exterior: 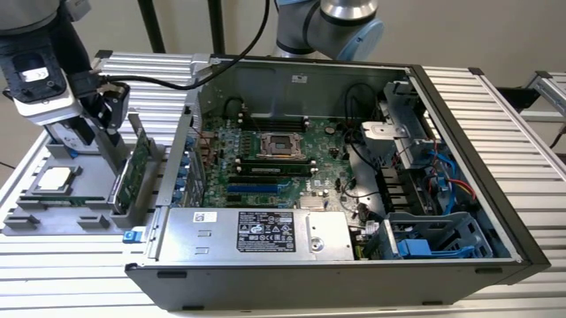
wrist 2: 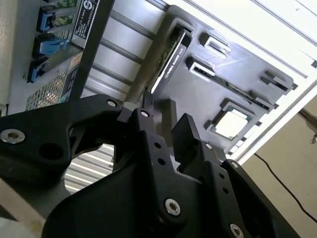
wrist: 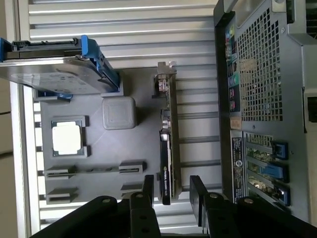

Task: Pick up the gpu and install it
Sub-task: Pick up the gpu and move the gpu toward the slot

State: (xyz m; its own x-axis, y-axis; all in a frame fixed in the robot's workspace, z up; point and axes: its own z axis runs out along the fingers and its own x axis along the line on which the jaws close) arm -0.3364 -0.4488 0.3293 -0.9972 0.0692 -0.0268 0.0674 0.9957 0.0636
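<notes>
Black two-finger gripper (wrist: 172, 184): fingers standing apart, above the thin green circuit-board gpu (wrist: 168, 144). The gpu is standing on edge in a grey moulded tray (exterior: 44, 222), at the exterior view's left of an open black computer case (exterior: 309, 285).

Black end effector (wrist: 172, 186), silver screws (wrist 2: 172, 207), silver-and-blue arm joint (exterior: 352, 23), black cable (exterior: 150, 82)

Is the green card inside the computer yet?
Out. The gpu stands on its edge in the gray holder beside the computer case, with the open gripper above it.
</notes>
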